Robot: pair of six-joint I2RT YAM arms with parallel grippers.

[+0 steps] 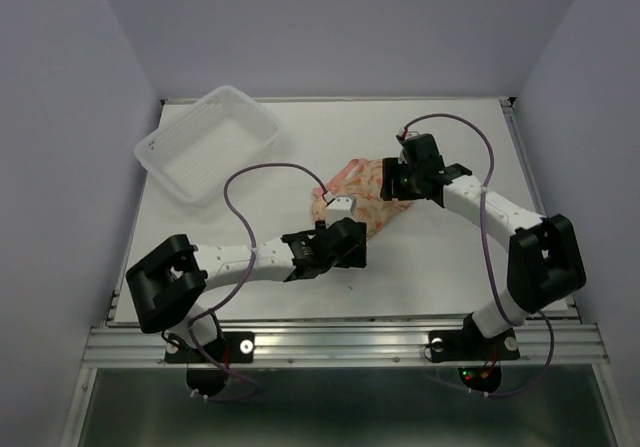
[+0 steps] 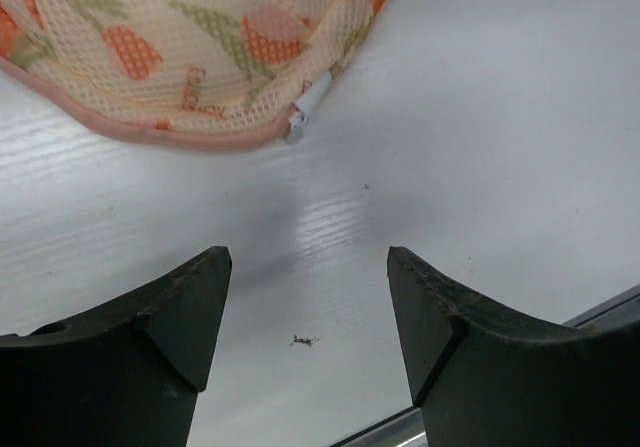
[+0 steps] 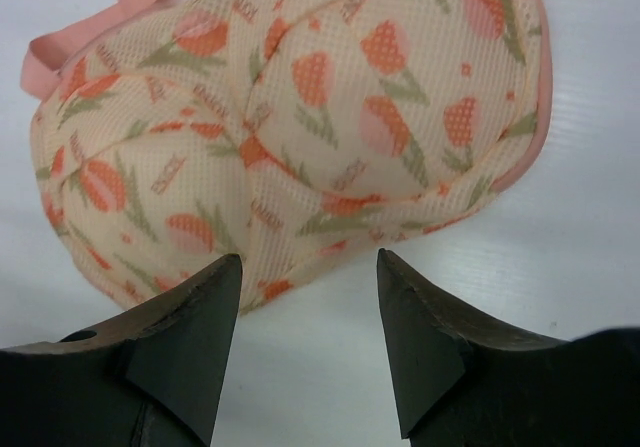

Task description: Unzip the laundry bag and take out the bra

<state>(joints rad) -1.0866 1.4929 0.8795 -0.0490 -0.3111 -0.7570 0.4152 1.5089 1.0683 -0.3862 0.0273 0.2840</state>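
Observation:
The laundry bag lies mid-table, cream-peach with orange prints and pink edging. In the left wrist view its edge fills the top left, with a small white zip pull at the rim. In the right wrist view the bag fills the upper frame, domed and closed. My left gripper is open and empty, a short way in front of the zip pull. My right gripper is open and empty, just short of the bag's far end. The bra is hidden.
A white perforated plastic basket stands at the back left of the table. Purple cables loop over both arms. The table's near metal rail shows just below the left fingers.

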